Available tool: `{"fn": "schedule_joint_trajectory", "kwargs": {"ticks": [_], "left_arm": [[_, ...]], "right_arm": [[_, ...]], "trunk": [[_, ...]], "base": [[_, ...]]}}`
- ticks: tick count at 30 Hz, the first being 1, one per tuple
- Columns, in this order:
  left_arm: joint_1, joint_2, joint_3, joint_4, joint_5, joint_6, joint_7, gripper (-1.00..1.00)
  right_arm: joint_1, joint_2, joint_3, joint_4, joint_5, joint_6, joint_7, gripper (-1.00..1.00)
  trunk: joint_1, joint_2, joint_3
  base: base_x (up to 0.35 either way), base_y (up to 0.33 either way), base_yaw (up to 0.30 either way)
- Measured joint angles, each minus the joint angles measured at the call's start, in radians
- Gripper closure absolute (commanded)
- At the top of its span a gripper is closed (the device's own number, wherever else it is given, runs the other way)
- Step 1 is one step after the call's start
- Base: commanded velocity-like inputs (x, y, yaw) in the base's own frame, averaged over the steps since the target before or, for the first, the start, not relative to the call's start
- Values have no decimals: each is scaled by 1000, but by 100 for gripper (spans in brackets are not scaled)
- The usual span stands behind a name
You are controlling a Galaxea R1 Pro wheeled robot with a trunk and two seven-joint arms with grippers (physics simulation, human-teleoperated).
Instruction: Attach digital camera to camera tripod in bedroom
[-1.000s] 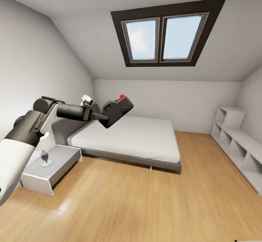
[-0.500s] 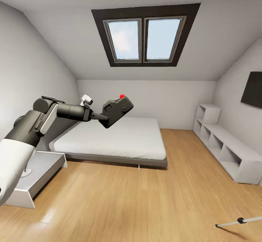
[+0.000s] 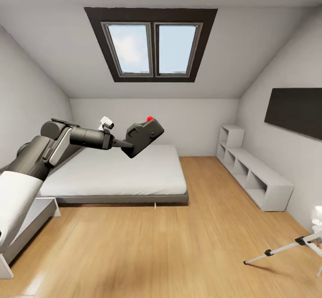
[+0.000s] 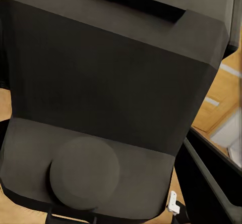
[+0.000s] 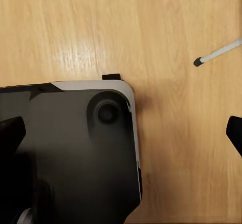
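In the head view my left gripper [image 3: 126,145] is shut on the digital camera [image 3: 144,137], a chunky black body held tilted at chest height, its red button [image 3: 150,118] on top. The left wrist view has the camera's dark body [image 4: 116,82] right up against the lens. The camera tripod [image 3: 286,247] stands on the wood floor at the lower right, where two silver legs with black joints are in frame. One leg tip [image 5: 199,61] lies on the floor in the right wrist view. My right gripper [image 5: 122,133] hangs open over the floor, fingers wide apart.
A grey bed [image 3: 116,177] stands against the far wall under a skylight [image 3: 152,43]. A low white shelf unit [image 3: 255,177] runs along the right wall beneath a dark screen [image 3: 295,110]. A nightstand corner [image 3: 27,226] is at the left. My own base [image 5: 70,153] sits below the right gripper.
The head view has swung to the right, so bed and nightstand slid left and the tripod legs came further into frame. My left arm holds the camera just as before.
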Motion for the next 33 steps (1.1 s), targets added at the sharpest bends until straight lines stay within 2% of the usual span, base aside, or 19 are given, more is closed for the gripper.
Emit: {"fn": "schedule_joint_trajectory", "kwargs": {"ticks": [16,33], "left_arm": [[0,0,0,1,0,0,0,100],[0,0,0,1,0,0,0,100]], "right_arm": [[0,0,0,0,0,0,0,-100],[0,0,0,0,0,0,0,-100]], "trunk": [[0,0,0],[0,0,0]], "base": [[0,15,-291],[0,187,-291]]}}
